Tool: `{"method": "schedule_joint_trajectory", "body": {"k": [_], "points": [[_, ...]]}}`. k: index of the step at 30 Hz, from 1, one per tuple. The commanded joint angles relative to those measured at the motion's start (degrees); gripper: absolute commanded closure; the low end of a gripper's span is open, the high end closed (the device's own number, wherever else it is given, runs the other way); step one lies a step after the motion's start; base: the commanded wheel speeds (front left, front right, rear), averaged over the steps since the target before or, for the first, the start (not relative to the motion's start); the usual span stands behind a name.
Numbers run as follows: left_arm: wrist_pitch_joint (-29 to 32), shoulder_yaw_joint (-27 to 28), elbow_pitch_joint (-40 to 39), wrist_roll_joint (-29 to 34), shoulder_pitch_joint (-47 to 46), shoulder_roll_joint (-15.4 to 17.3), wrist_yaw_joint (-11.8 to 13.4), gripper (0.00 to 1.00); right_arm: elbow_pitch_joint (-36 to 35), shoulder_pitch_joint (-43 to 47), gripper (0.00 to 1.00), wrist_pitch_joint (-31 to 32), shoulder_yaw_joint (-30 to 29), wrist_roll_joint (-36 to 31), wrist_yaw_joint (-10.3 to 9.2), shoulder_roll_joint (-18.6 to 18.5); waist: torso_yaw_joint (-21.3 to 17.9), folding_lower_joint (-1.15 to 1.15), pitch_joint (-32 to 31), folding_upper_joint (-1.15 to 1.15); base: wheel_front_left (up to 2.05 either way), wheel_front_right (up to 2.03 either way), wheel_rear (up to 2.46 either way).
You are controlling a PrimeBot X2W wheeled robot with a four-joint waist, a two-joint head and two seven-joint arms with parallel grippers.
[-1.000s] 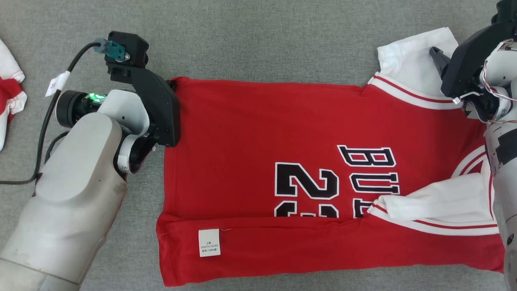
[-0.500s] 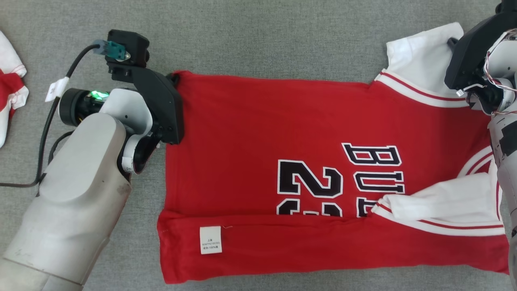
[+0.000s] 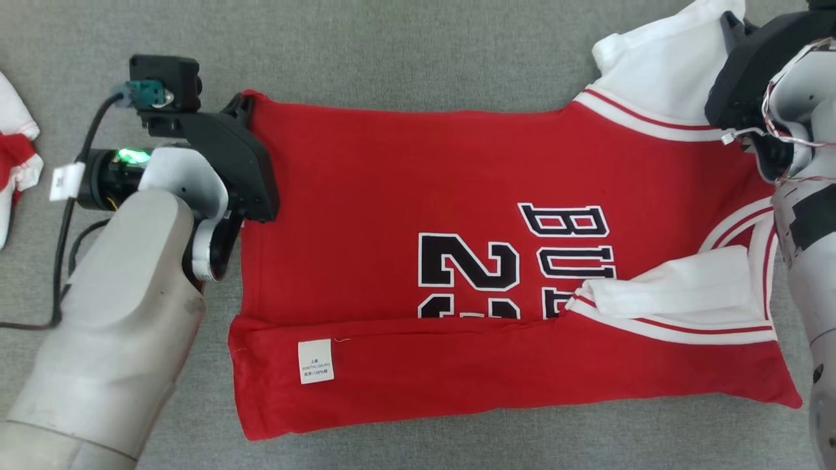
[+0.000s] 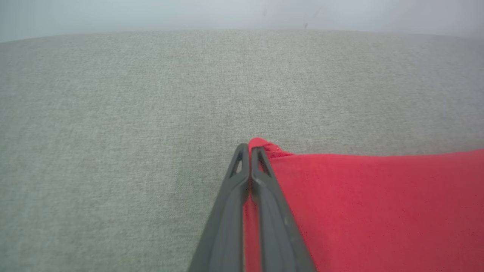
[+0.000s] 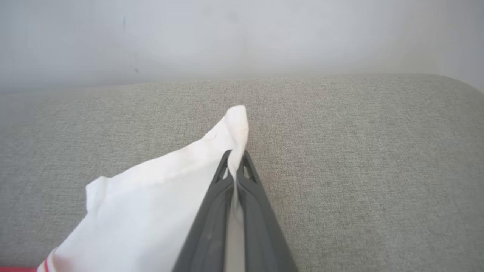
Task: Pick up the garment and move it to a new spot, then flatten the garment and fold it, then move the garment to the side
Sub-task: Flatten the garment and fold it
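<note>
Head view first: the red jersey [image 3: 405, 196] lies spread across the grey table [image 3: 418, 52], its near edge already turned up in a long fold [image 3: 457, 378] with the white label [image 3: 316, 360] showing; the left hand [image 3: 243, 104] sits on the far hem corner, and the right hand [image 3: 728, 21] is up at the white sleeve [image 3: 659, 72] on the far side. Another red-and-white garment [image 3: 16, 150] lies at the left edge, well apart.

By my reading this is the second long fold, with the far edge to come over toward the near one. To do it well, lift both corners together and no higher than needed; hold the cloth taut between the hands so the middle does not sag; carry it straight toward the near fold, and lay it down without dragging that fold open. The loose sleeve wants tucking under, not trailing out.

Left wrist view: the fingers [image 4: 236, 181] are pressed together with barely a gap, red hem pinched between them, and a small tuft of corner pokes past the tips; the cloth rests low on the table.

Right wrist view: this one is likewise squeezed tight, white sleeve fabric nipped between the tips, and the sleeve's end stands up just beyond them; the rest drapes back toward the red body.
</note>
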Motion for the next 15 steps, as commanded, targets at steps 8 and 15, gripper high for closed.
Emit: {"method": "schedule_joint_trajectory", "body": {"k": [8,15], "points": [[-7.04,-0.05,0.71,-1.14,5.82,-1.67,-1.28,1.0,-9.12,10.26,1.0,-4.76,7.77,10.18,-0.13,-2.15,-0.08,-0.01,-5.6,-0.01,0.0,0.0,0.0],[-11.76,0.87,0.18,-2.37,11.03,-2.74,-0.61,1.0,-22.41,24.01,1.0,-4.6,11.13,18.02,-0.13,-7.42,-0.55,-0.01,-9.78,-0.01,0.0,0.0,0.0]]}}
